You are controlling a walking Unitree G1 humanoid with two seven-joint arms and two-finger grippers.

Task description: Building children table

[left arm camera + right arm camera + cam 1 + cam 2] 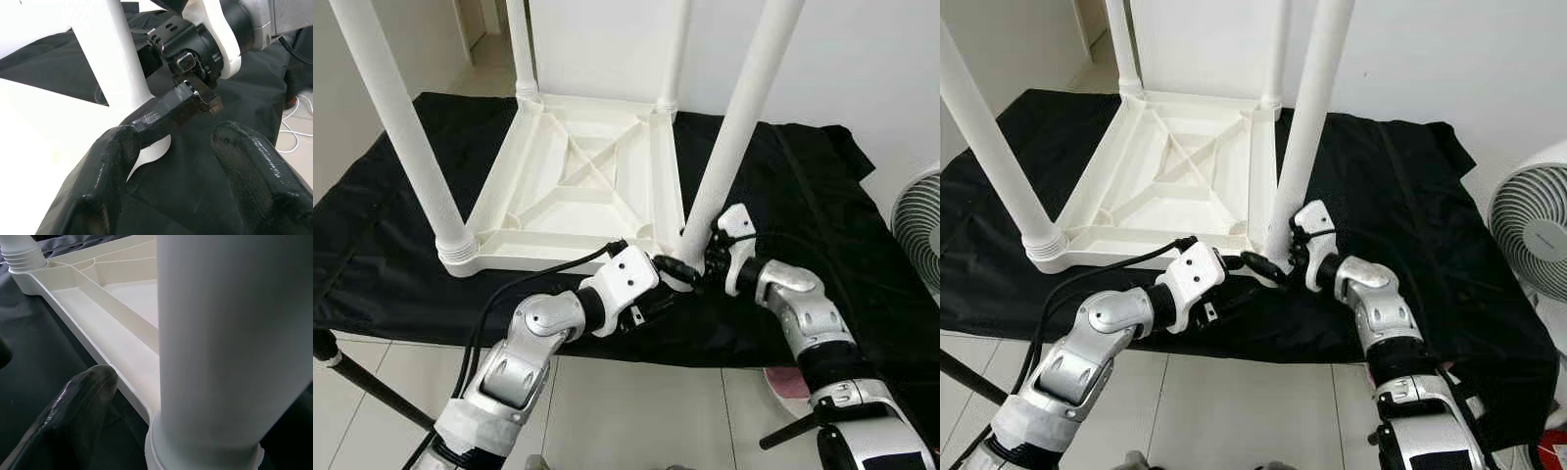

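Two grippers, left [674,269], right [710,257], one table [578,181], four legs

Upturned white moulded-plastic table top [570,186]: smooth, matt. White plastic legs [740,117]: faintly textured, satin. Black cloth sheet [822,215]: thin, slight sheen, creased. Black gripper fingers [259,171]: rough, grainy plastic. Silver arm shells [524,367]: glossy metal look.

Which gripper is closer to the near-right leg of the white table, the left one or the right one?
Right. The right gripper has its jaws around the base of the near-right leg. The left gripper reaches in beside that base, its jaws open, apparently just short of the leg.
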